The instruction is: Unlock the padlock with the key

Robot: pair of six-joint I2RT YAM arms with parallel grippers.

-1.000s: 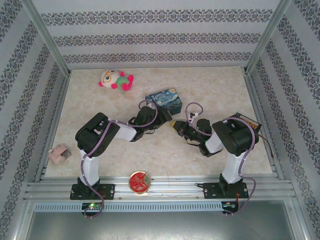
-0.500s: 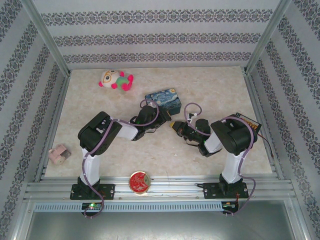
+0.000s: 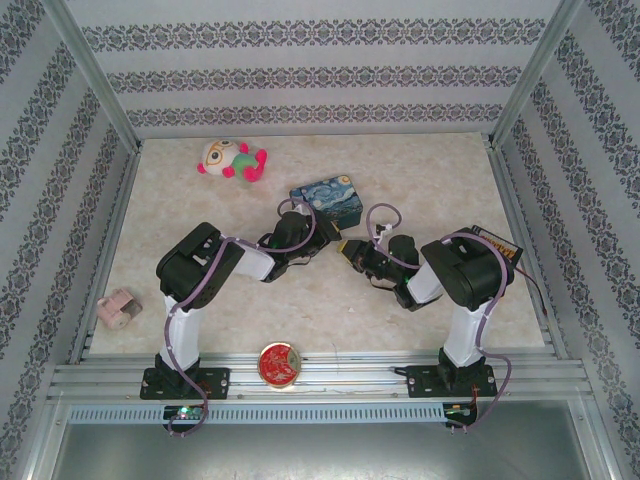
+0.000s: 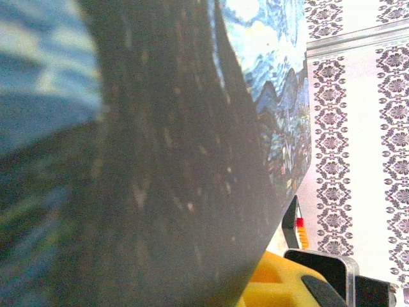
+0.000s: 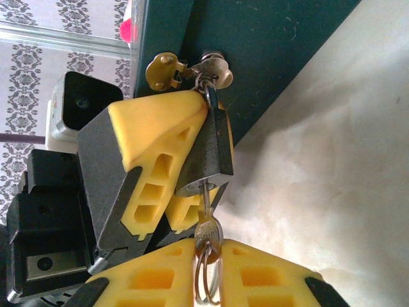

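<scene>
bright even light, blurry left-wrist close-up

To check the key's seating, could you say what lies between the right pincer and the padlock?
In the right wrist view, the key bridges them: its ring head sits in the right pincer, its blade enters the padlock.

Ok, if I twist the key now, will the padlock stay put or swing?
The padlock looks solid metal, so likely rigid. It hangs by its shackle from a hasp, so it could pivot, though the left gripper clamping its body probably steadies it.
</scene>
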